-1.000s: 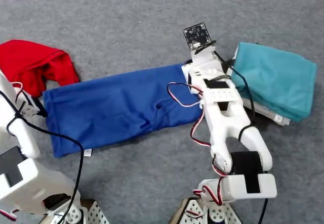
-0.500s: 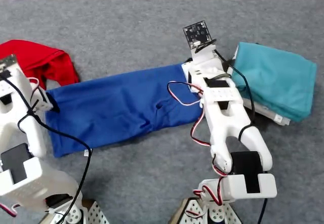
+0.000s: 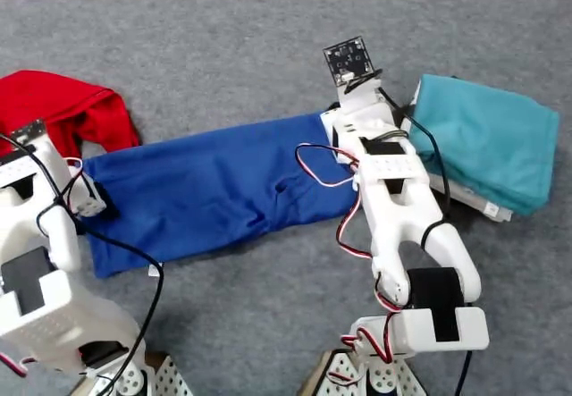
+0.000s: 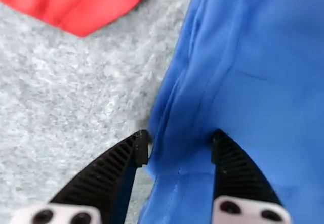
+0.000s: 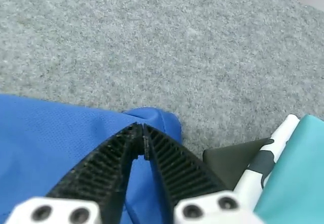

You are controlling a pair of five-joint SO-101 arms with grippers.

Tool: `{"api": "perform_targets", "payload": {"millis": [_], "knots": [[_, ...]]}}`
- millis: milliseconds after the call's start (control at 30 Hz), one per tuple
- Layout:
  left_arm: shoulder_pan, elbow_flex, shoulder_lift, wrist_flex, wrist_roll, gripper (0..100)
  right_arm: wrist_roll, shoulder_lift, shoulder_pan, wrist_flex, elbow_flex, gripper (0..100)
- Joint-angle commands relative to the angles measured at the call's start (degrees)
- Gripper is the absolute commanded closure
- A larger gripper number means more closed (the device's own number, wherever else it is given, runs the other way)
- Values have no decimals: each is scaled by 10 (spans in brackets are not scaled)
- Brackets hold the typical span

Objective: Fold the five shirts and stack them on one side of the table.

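Observation:
A blue shirt (image 3: 214,186), folded into a long band, lies across the middle of the grey table (image 3: 223,47). My right gripper (image 3: 332,130) is at its right end, shut above the corner of the blue shirt (image 5: 50,133), with my right gripper (image 5: 140,133) tips holding no cloth. My left gripper (image 3: 96,201) is at the band's left end. In the left wrist view my left gripper (image 4: 181,142) stands open, its fingers either side of the blue shirt (image 4: 253,57) edge. A crumpled red shirt (image 3: 63,110) lies at the far left.
A stack of folded shirts with a teal shirt (image 3: 487,137) on top sits at the right side, close to the right arm. Dark and white folded layers (image 3: 465,195) show under it. The red shirt (image 4: 76,1) lies just beyond my left gripper.
The left arm has swung in from the table's left edge and brought its gripper over the blue shirt's left end. The right arm and the shirts have not moved.

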Motion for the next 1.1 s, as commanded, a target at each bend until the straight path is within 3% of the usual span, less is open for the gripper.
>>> {"api": "perform_targets", "payload": {"millis": [0, 133, 300, 600, 700, 1067], "knots": [[2, -43, 47, 5, 27, 889, -1, 0, 9, -13, -29, 993], [3, -120, 108, 58, 32, 976, -1, -5, 9, -12, -29, 993], [4, -229, 160, 130, 30, 981, -4, -44, 32, 18, -52, 993], [21, -479, 167, 319, 4, 982, -5, -135, 175, 43, -104, 993], [67, -542, 169, 384, 0, 982, -5, -134, 191, 43, -134, 993], [325, -546, 163, 383, 44, 982, -2, -129, 271, 11, -151, 993]]}}
